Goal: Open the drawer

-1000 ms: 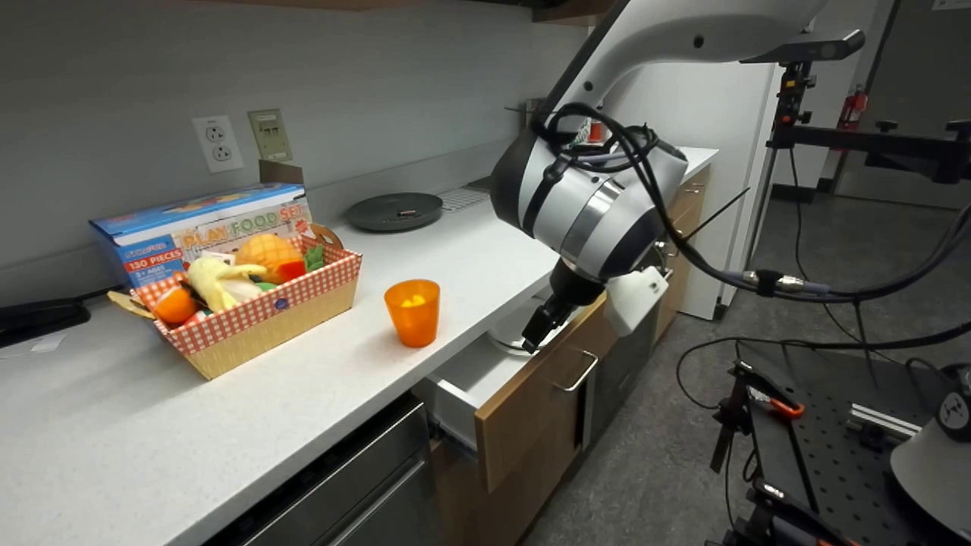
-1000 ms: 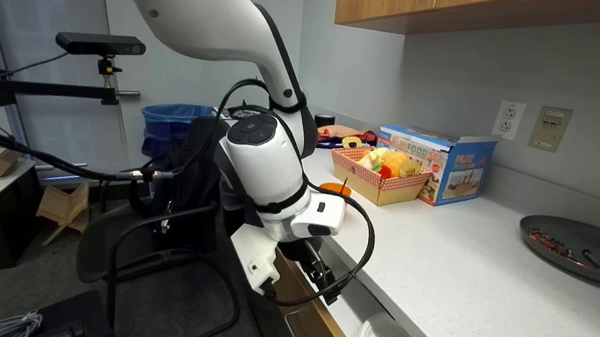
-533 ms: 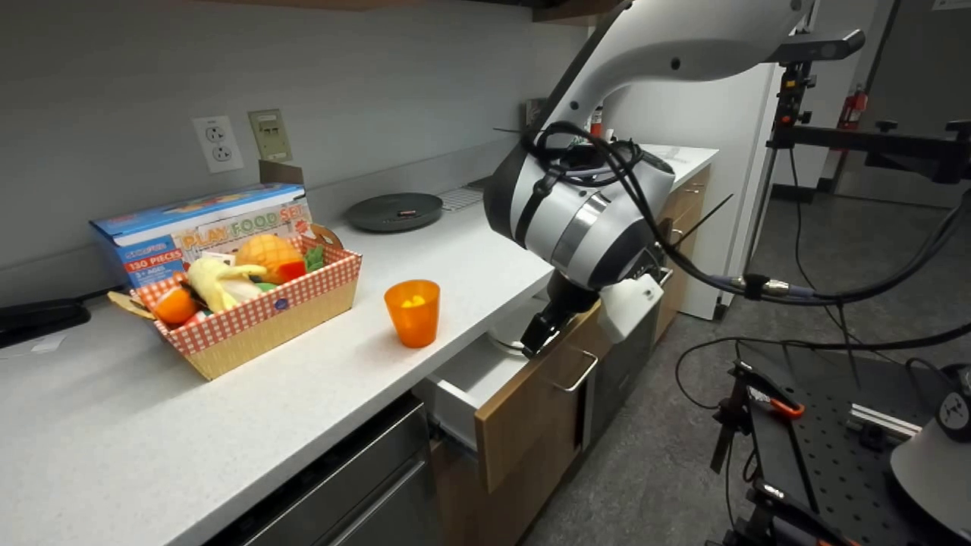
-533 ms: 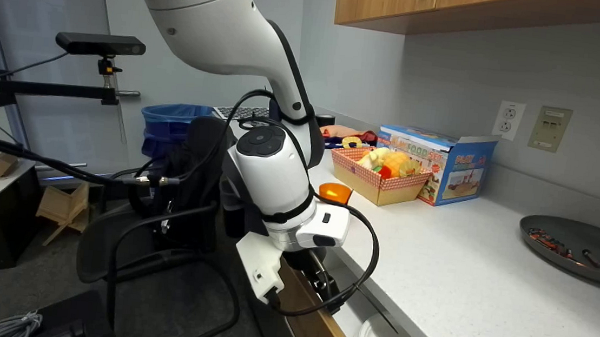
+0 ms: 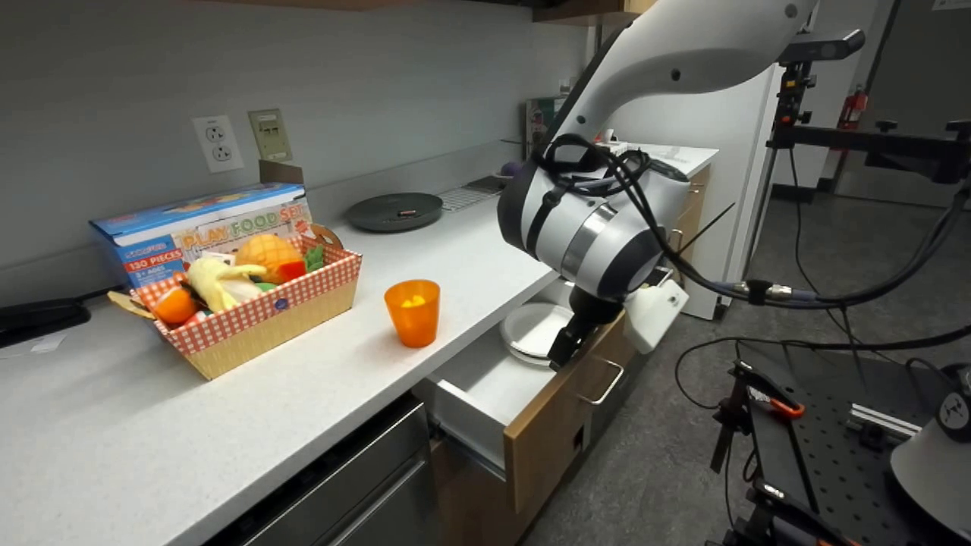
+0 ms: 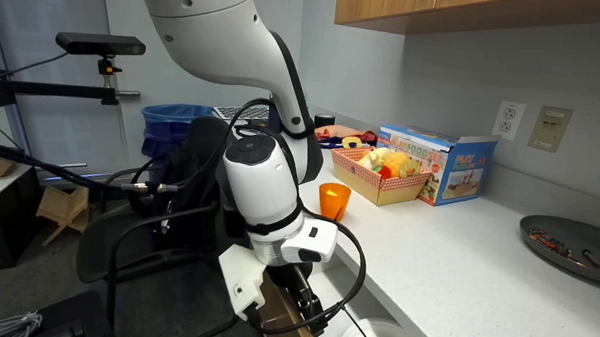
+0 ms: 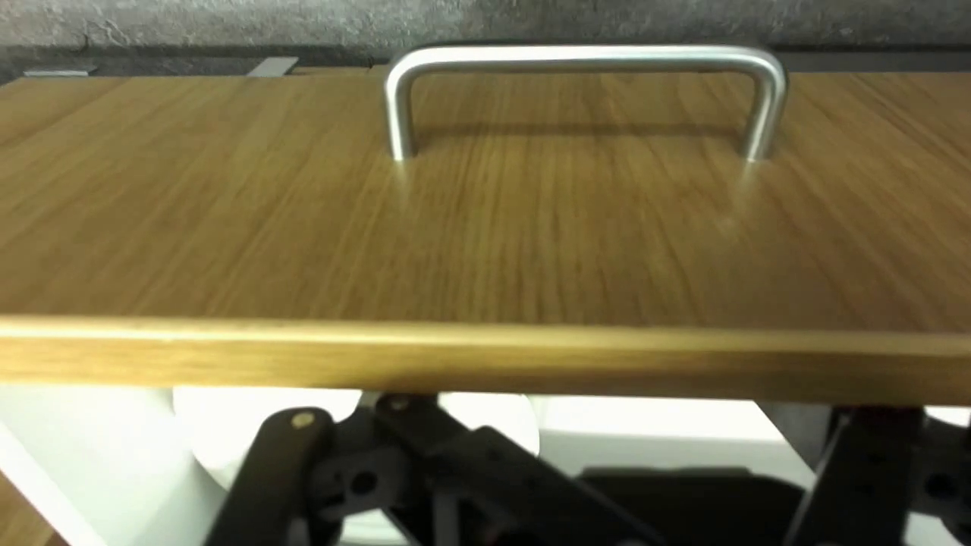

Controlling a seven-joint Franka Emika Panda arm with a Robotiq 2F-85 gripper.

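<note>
"Wrist view check: state the position of the fingers (image 7: 865,470)."

"Spread well apart, both on the inner side of the wood front (image 7: 531,250). Nothing is seen clasped between them. The bar handle (image 7: 584,59), on the outer face, is not engaged."

"Give the location of the drawer (image 5: 550,436)."

"Below the countertop (image 5: 288,402), extended outward in both exterior views, with white plates (image 5: 535,331) exposed inside. The gripper (image 5: 560,355) points down into it, just behind the front."

"Identify the step in hand."

"Judged to be the outward pull, applied from inside the front instead of at the handle. The opening appears only partial. Contact between fingers and front is hidden and cannot be confirmed."

"Specify the next move."

"If more travel is required, draw the gripper straight outward, without sideways load, so that the fingers bear on the front's inner face. If the opening is judged sufficient, raise the gripper above the front's top edge before retreating. Caution: retreat at the present height is likely to drag the drawer along. Avoid lowering the fingers onto the plates."
</note>
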